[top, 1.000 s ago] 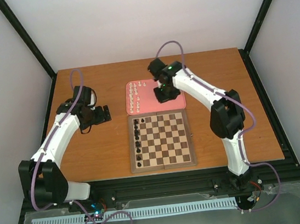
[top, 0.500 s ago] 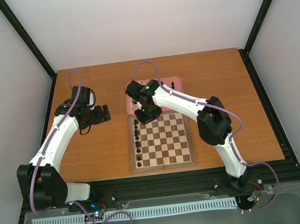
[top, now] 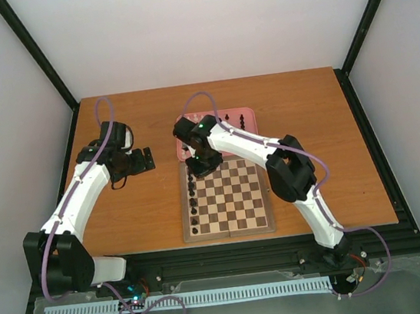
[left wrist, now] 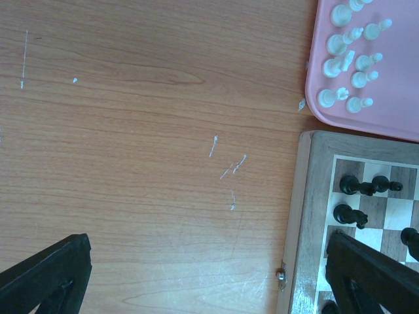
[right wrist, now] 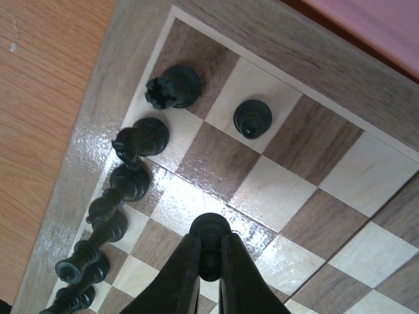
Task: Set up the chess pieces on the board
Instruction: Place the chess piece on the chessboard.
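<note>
My right gripper (right wrist: 209, 258) is shut on a black pawn (right wrist: 211, 230), held just above a square near the far-left corner of the board (right wrist: 85, 150). A row of black chess pieces (right wrist: 124, 186) stands along the board's left file, and another black pawn (right wrist: 253, 118) stands one file in. From above, the right gripper (top: 198, 165) hovers over the far-left end of the board (top: 228, 233). My left gripper (top: 142, 160) is open and empty over bare table left of the board. Its fingers (left wrist: 46, 275) frame bare table, with the board's corner (left wrist: 301, 216), where black pieces (left wrist: 357, 186) stand, off to the right.
The pink tray (top: 249, 146) lies behind the board, with black pieces (top: 242, 122) still on it. White pieces (left wrist: 347, 59) stand at its left end. The right arm (top: 255, 145) stretches across the tray. Black frame rails border the table.
The right arm has swung left from over the pink tray to the board's far-left corner, its gripper staying shut. The left arm has hardly moved.
</note>
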`<action>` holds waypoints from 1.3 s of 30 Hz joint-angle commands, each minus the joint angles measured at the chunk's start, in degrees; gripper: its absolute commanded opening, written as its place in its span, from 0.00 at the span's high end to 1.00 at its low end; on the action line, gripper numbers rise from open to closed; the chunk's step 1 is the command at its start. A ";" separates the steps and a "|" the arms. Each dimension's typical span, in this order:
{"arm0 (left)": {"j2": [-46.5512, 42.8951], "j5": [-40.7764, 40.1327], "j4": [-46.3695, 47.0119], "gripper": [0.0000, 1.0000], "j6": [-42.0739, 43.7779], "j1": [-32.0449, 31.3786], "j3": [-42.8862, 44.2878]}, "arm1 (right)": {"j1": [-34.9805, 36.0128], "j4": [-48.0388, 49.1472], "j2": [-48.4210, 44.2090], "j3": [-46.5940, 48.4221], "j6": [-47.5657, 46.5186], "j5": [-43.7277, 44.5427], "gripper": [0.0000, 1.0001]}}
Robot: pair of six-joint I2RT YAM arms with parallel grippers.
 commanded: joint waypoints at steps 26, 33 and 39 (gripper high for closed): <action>1.22 -0.13 0.95 0.00 0.55 0.16 0.63 | 1.02 -0.68 6.87 6.68 -1.32 -0.56 0.93; 1.36 0.01 1.27 0.00 0.58 0.16 0.29 | 1.00 -1.36 6.95 6.61 -1.26 -0.04 0.89; 1.36 0.20 1.39 0.00 0.60 0.16 0.20 | 1.01 -1.31 6.36 6.40 -1.13 -0.24 0.85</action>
